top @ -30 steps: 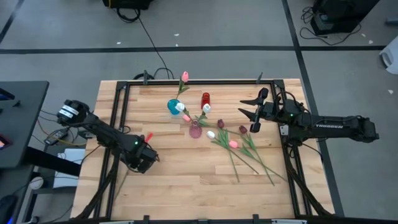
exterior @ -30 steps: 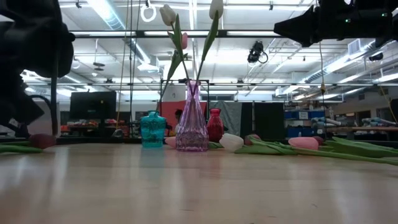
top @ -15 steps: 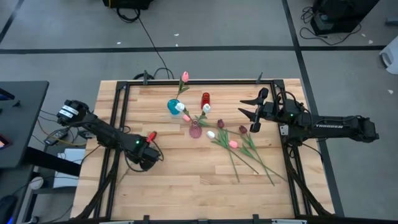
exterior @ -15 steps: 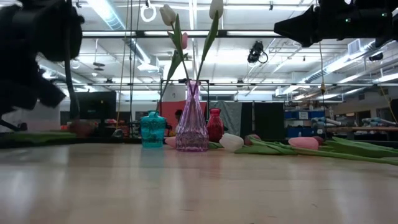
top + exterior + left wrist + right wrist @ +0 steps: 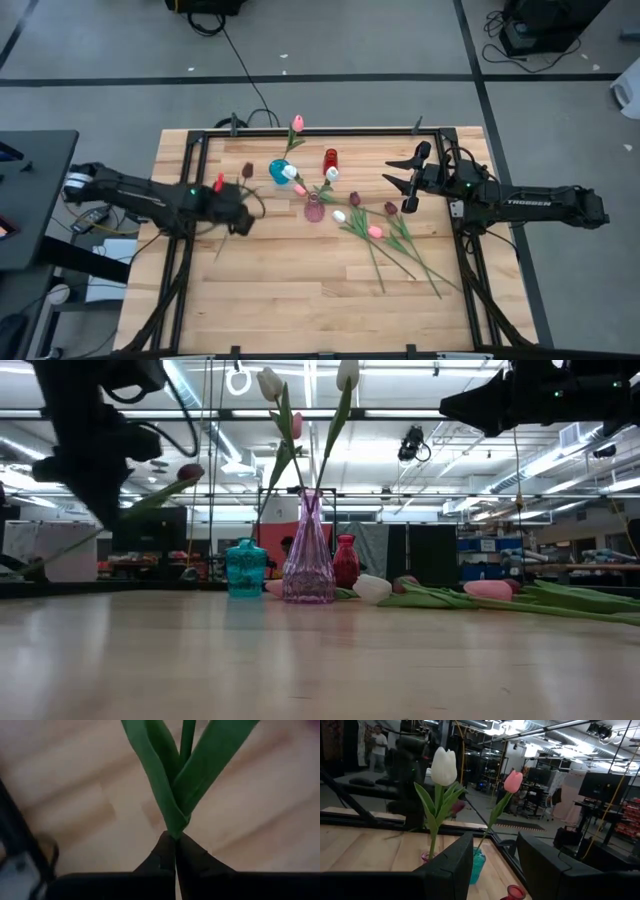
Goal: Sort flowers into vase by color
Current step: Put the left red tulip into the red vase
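My left gripper (image 5: 238, 211) is shut on a dark maroon tulip (image 5: 247, 170), held over the table's left part, left of the vases. In the low view the tulip's head (image 5: 190, 472) is high and its stem slants down. A teal vase (image 5: 279, 171) holds a pink tulip (image 5: 297, 123). A purple vase (image 5: 314, 208) holds two white tulips (image 5: 270, 384). A red vase (image 5: 330, 160) stands behind. Several tulips (image 5: 375, 231) lie on the table right of the vases. My right gripper (image 5: 405, 181) is open and empty, above the far right. My left gripper pinches the tulip's stem between its two shut fingertips (image 5: 167, 854), just below the point where the green leaves join (image 5: 175, 827). The tulip is lifted clear of the table and tilted, with its head up and its stem end (image 5: 40, 565) lower.
A pink tulip head (image 5: 299, 189) lies beside the purple vase. A black frame (image 5: 190, 170) runs along the table's edges. Bare wood lies at the near middle (image 5: 300, 280). A person stands far off in the room (image 5: 380, 742).
My left gripper has risen and swung from the near left of the table toward the far edge and the vases, carrying the maroon tulip. The tulip lay on the table a second ago and now hangs clear, tilted, with its head raised.
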Controlling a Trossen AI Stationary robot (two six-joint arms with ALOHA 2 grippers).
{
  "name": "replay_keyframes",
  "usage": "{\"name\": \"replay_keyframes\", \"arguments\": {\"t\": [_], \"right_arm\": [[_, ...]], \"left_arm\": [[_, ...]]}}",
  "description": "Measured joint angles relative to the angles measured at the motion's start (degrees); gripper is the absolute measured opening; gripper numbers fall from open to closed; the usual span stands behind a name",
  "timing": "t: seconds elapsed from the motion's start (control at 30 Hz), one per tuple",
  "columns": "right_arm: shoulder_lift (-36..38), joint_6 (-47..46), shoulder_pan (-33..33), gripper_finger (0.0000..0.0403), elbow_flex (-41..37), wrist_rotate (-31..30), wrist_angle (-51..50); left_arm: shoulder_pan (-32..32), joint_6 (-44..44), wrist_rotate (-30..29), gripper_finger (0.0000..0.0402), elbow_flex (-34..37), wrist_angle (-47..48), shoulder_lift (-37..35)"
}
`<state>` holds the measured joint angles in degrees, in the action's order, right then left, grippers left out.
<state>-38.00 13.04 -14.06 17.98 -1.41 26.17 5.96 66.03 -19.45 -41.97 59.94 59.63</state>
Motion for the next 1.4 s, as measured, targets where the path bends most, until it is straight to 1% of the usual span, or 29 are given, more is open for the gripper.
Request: {"name": "replay_keyframes", "arguments": {"t": [0.07, 0.23, 0.4, 0.53, 0.6, 0.7, 0.83, 1.03, 1.13, 1.2, 1.33, 1.4], "right_arm": [[-0.2, 0.0, 0.0, 0.0165, 0.0, 0.0, 0.4], [-0.8, 0.2, 0.0, 0.0165, 0.0, 0.0, 0.8], [-1.4, 0.4, 0.0, 0.0165, 0.0, 0.0, 1.2], [-1.4, 0.4, 0.0, 0.0165, 0.0, 0.0, 1.1], [-1.4, 0.4, 0.0, 0.0165, 0.0, 0.0, 0.9], [-1.4, 0.3, 0.0, 0.0165, 0.0, 0.0, 0.5], [-1.5, 0.0, 0.0, 0.0165, 0.0, 0.0, -0.1], [-1.5, -1.0, 0.0, 0.0165, 0.0, 0.0, -0.2], [-1.5, -1.1, 0.0, 0.0165, 0.0, 0.0, -0.2], [-1.5, -1.1, 0.0, 0.0165, 0.0, 0.0, -0.2], [-1.5, -1.0, 0.0, 0.0165, 0.0, 0.0, -0.2], [-1.5, -1.0, 0.0, 0.0165, 0.0, 0.0, -0.2]], "left_arm": [[-4.2, -4.8, -1.9, 0.0001, 0.1, -2.3, -1.3], [-15.0, -19.6, -2.2, 0.0, 0.1, -11.8, -2.0], [-24.3, -35.6, -3.2, 0.0, 0.2, -26.1, -2.1], [-29.9, -45.4, 0.0, 0.0, 0.2, -40.3, -4.1], [-32.2, -48.6, 1.7, 0.0, 0.2, -44.4, -5.0], [-34.7, -50.8, 4.3, 0.0, 0.1, -47.9, -6.3], [-36.9, -50.8, 9.9, 0.0, 0.1, -49.9, -7.2], [-38.0, -50.9, 13.8, 0.0, -0.1, -53.5, -7.6], [-38.9, -52.0, 14.2, 0.0, -1.8, -53.6, -7.6], [-39.2, -52.0, 15.6, 0.0, -2.9, -53.7, -7.6], [-39.1, -52.0, 16.7, 0.0, -5.6, -50.6, -7.6], [-39.2, -52.3, 18.2, 0.0, -7.1, -50.2, -7.5]]}}
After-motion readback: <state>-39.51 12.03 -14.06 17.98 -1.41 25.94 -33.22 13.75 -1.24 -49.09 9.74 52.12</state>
